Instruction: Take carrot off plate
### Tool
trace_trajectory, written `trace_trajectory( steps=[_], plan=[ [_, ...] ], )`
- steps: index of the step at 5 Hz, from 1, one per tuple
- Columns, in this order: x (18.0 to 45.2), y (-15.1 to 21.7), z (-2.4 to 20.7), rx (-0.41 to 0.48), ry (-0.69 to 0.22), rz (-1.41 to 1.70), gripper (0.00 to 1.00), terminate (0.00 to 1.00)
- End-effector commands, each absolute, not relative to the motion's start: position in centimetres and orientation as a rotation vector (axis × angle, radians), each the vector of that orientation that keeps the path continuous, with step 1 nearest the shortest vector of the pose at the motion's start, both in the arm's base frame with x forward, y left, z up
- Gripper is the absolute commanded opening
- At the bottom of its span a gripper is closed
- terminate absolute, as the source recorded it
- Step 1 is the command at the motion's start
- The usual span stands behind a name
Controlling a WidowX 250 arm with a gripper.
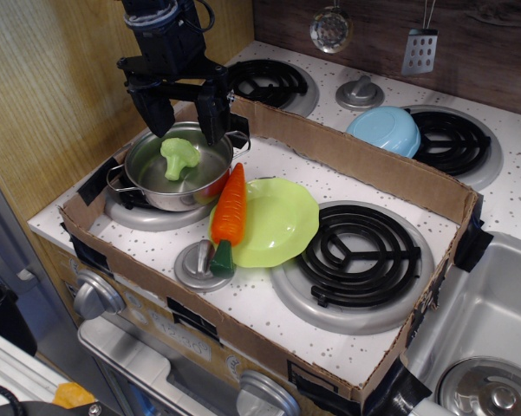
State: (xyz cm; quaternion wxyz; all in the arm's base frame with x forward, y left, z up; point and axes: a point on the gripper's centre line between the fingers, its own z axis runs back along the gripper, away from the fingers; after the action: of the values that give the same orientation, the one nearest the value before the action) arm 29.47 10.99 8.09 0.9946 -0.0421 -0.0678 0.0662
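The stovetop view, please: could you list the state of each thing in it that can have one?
gripper: open, above the steel pot, holding nothing.
carrot: lying on the plate's left edge, green top hanging off over a knob.
plate: flat on the counter, holding only the carrot.
steel pot: upright, uncovered, broccoli inside.
broccoli: resting in the pot.
blue bowl: upside down on the back burner.

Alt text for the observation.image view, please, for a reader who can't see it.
An orange toy carrot lies along the left edge of a lime-green plate on a toy stove, its green top overhanging the rim. The gripper hovers, jaws open, above a steel pot holding green broccoli.
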Motion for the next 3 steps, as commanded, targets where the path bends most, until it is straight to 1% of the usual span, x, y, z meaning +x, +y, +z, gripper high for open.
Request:
trace_trajectory(
  steps=[1,2,3],
  plan=[
    [29.5,11.0,8.1,-0.084,-0.136,0.133,1.00,0.00],
    [29.4,11.1,9.3,-0.099,-0.177,0.150,1.00,0.00],
    [29.0,10.3,10.5,-0.051,-0.222,0.190,1.00,0.00]
  ],
)
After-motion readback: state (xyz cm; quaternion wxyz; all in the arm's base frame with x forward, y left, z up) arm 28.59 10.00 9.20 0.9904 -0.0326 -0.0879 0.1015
